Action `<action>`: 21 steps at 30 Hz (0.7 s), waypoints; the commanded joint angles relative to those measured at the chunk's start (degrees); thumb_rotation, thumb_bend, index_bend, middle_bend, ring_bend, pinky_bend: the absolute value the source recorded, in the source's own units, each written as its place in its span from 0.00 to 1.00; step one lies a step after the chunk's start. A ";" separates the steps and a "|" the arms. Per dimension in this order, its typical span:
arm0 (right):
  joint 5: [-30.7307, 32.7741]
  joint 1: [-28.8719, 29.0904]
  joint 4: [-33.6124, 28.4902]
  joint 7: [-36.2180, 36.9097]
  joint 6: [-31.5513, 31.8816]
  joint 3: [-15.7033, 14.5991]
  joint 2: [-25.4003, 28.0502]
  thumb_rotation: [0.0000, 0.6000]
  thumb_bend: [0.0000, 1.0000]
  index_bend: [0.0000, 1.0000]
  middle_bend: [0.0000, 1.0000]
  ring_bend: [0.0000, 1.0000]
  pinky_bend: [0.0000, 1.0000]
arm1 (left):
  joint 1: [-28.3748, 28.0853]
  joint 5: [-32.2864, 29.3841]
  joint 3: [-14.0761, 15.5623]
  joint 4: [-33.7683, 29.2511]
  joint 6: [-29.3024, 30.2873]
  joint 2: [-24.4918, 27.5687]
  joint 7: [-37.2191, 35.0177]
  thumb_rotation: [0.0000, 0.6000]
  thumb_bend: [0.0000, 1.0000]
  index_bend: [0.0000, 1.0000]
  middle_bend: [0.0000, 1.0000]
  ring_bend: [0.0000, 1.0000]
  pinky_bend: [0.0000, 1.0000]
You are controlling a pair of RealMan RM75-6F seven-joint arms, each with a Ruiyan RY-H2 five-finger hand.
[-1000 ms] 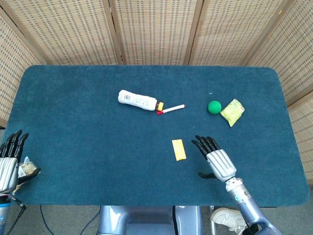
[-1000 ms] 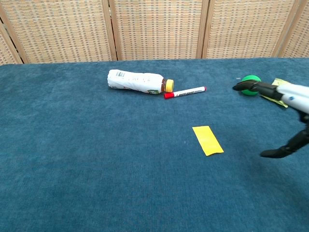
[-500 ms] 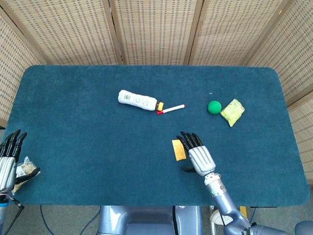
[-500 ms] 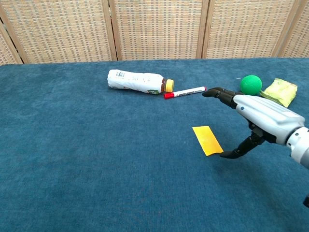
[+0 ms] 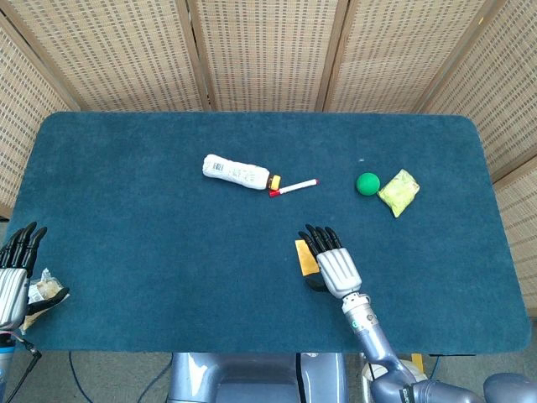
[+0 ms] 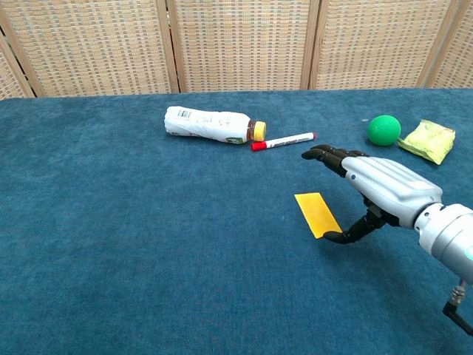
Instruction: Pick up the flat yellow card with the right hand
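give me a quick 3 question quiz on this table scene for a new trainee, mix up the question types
1. True or false: the right hand already holds the yellow card off the table.
2. Multiple choice: what lies right next to the capped end of the white bottle? A) the green ball B) the red marker C) the yellow-green packet
3. Fill in: the bottle is lying on its ____.

Key
1. False. The card lies flat on the blue cloth; the open hand is just beside and partly over it, thumb tip near its right edge.
2. B
3. side
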 commanded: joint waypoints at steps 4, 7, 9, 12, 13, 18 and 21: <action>0.90 0.17 1.81 0.29 -0.73 -0.39 -0.91 1.00 0.35 0.00 0.00 0.00 0.00 | -0.11 -0.12 -0.03 0.01 -0.19 -0.02 0.05 1.00 0.10 0.00 0.00 0.00 0.13; 1.15 0.23 2.63 0.56 -0.95 -0.57 -1.21 1.00 0.35 0.00 0.00 0.00 0.00 | -0.14 -0.12 0.02 0.00 -0.27 -0.09 0.20 1.00 0.10 0.00 0.00 0.00 0.13; 1.38 0.34 3.10 0.80 -1.18 -0.51 -1.43 1.00 0.35 0.00 0.00 0.00 0.00 | -0.14 -0.05 0.05 -0.01 -0.25 -0.12 0.25 1.00 0.10 0.00 0.00 0.00 0.13; 1.66 0.76 3.98 1.34 -1.49 -0.16 -1.88 1.00 0.35 0.00 0.00 0.00 0.00 | -0.14 -0.03 0.08 -0.02 -0.22 -0.16 0.34 1.00 0.10 0.00 0.00 0.00 0.13; 1.71 0.90 4.22 1.52 -1.60 -0.10 -2.00 1.00 0.35 0.00 0.00 0.00 0.00 | -0.16 -0.04 0.07 -0.03 -0.24 -0.16 0.37 1.00 0.10 0.00 0.00 0.00 0.13; 2.17 1.46 5.67 1.71 -2.34 0.01 -2.69 1.00 0.35 0.00 0.00 0.00 0.00 | -0.26 -0.18 0.01 0.03 -0.38 -0.25 0.47 1.00 0.10 0.00 0.00 0.00 0.13; 2.53 1.92 6.98 1.94 -3.01 0.13 -3.29 1.00 0.37 0.00 0.00 0.00 0.00 | -0.32 -0.31 0.06 0.09 -0.60 -0.36 0.64 1.00 0.10 0.00 0.00 0.00 0.13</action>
